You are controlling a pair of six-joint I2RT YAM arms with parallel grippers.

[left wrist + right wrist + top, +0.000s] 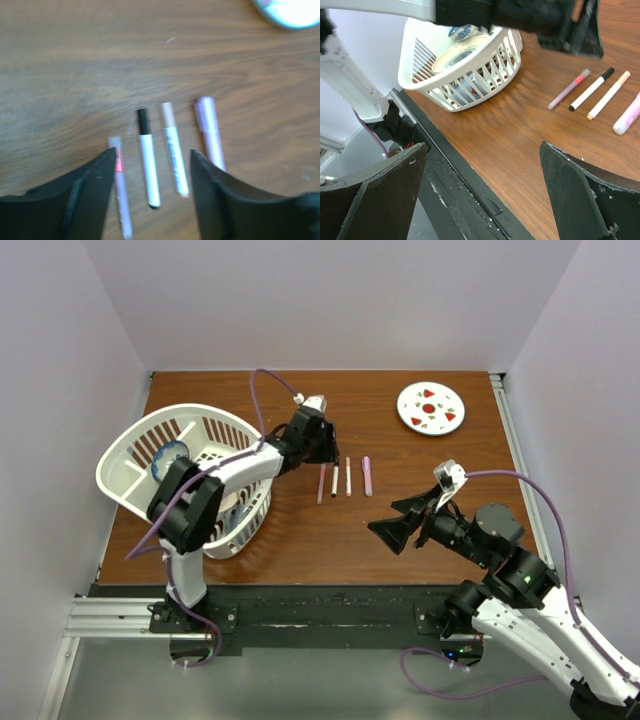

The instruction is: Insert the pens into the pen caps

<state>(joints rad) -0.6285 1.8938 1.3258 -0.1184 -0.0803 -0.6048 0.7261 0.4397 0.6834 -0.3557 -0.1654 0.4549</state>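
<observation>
Four pens [348,477] lie in a row on the surface [300,540] — the left tool [152,155] hangs open over them, gripping nothing — the right tool [482,150] gapes wide, near right.

Glossy plastic pens [149,160], matt wood-grain table [75,50]

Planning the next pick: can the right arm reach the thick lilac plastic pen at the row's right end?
Probably yes: the right gripper stands wide open near the thick lilac plastic pen, with only bare wooden table between them.
</observation>
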